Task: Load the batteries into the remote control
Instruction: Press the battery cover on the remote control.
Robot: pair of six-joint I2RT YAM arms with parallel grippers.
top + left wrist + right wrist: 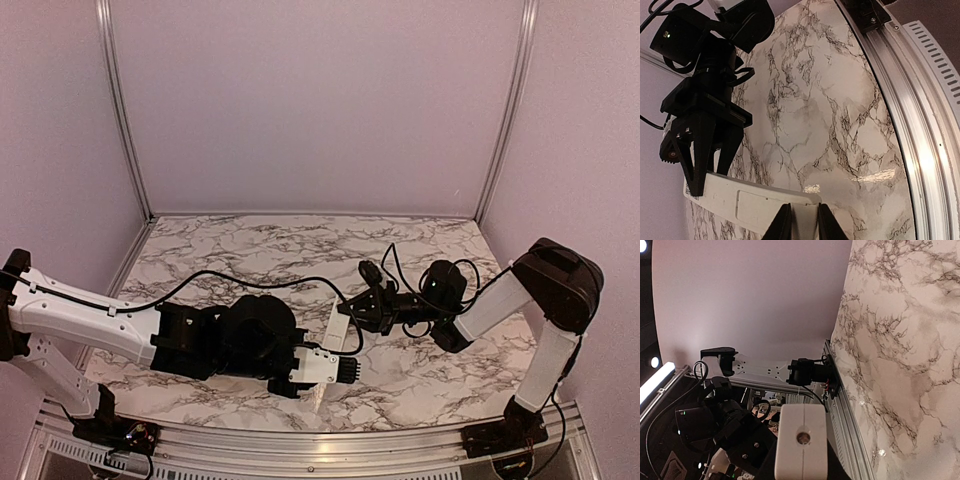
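Note:
The remote control [747,200] is a slim white bar held above the marble table, its back panel facing the left wrist camera. My left gripper [804,209] is shut on one end of it, a black finger pressed to each side. My right gripper [710,172] clamps the other end from the side. In the right wrist view the remote control [802,432] shows end-on, with a small round hole, between the right gripper's [801,457] dark fingers. From above, the remote control [336,324] spans between the left gripper [345,370] and the right gripper [365,312]. The batteries are out of view.
The marble table [260,250] is bordered by an aluminium rail [920,130] along its near edge and pale walls behind. Black cables [250,280] loop over the table between the arms. The right arm's base [500,435] stands at the near right corner.

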